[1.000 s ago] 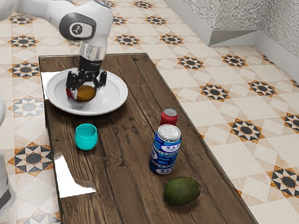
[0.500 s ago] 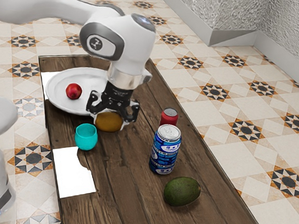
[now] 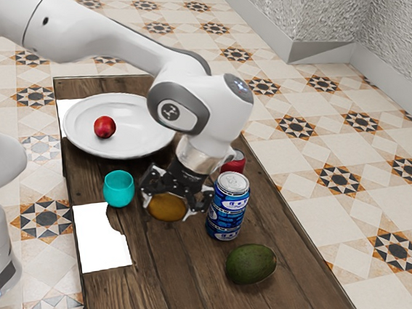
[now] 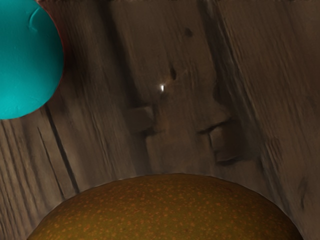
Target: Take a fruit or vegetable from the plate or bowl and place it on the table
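Exterior view: end effector closed on the brownish-orange fruit, a finger at either side, over the counter, between turquoise cup and blue can. Red fruit on white plate. Wrist view adds fine speckling on the held fruit's skin.

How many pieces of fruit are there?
3: a red apple on the white plate, a brownish fruit in the gripper, and an avocado on the table near the blue can. The arm could hide more.
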